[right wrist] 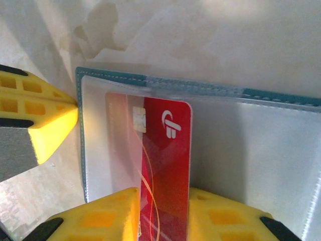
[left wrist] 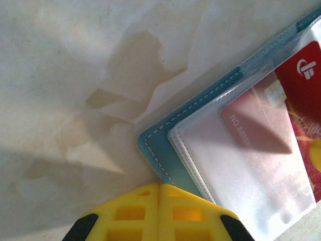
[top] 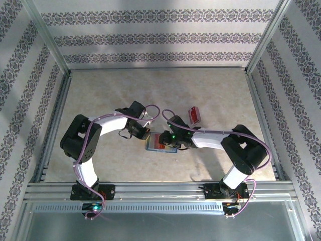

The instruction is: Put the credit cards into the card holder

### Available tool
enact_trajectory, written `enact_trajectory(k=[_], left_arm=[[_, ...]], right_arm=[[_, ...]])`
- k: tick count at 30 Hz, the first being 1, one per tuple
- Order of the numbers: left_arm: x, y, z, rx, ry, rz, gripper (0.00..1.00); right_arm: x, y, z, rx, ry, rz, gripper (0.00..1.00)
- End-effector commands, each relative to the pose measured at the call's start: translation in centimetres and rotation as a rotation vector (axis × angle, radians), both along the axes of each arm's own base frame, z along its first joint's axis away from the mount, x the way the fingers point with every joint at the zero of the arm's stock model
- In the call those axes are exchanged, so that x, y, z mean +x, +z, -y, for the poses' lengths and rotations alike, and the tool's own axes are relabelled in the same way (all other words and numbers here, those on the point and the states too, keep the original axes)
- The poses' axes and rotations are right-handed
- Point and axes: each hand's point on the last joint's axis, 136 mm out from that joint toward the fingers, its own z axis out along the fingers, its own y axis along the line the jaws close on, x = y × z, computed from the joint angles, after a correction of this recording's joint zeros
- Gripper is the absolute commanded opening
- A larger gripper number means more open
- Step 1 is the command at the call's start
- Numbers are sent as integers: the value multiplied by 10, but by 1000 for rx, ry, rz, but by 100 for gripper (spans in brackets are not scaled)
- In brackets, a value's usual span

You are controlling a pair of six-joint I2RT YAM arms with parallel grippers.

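Plainly one card [right wrist: 168,165] is part-way home. Its left portion lies under the clear film of a pocket and looks milky there, while the rest shows bare red, with the chip just at the pocket's edge. It has yet to be pushed fully in.

The holder [right wrist: 281,95] lies open and flat near the middle of the table [top: 210,90], inner pockets up, teal border showing round them. From above, the holder [top: 160,142] sits between the two grippers.

The right gripper [right wrist: 163,211] has the card's near end between its yellow fingers, which are part open and not closed onto it. It reaches in from the right [top: 175,140].

The left gripper [left wrist: 159,206] is fully closed, its fingers meeting with nothing between them. Its tip sits at the corner of the holder [left wrist: 165,145], touching or just beside the teal edge, and looks to be steadying it. The right wrist view shows that tip [right wrist: 45,125] against the holder's left border.

Well apart, to the far right, another red card [top: 194,115] with a pale edge lies on the table. Whether it is one card or several stacked cannot be told.

Judging by this, the task is early to middling. The first card needs its last push into the pocket, and at least the far one is left to fetch and insert.
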Motion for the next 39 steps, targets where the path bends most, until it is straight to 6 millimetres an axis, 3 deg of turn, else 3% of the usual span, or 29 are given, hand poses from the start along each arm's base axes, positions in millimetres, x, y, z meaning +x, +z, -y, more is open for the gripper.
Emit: enact_trajectory(k=[1, 10, 24, 39], left_arm=[[-25, -6, 9, -20, -31, -71, 4], [-23, -4, 8, -9, -33, -52, 5], [-25, -6, 10, -8, -35, -59, 5], [-23, -6, 10, -2, -33, -59, 4]], right_arm=[[-4, -3, -1, -36, 14, -16, 31], [-13, 6, 18, -85, 9, -17, 37], [-8, 4, -6, -55, 41, -17, 20], [-7, 3, -17, -51, 65, -26, 22]])
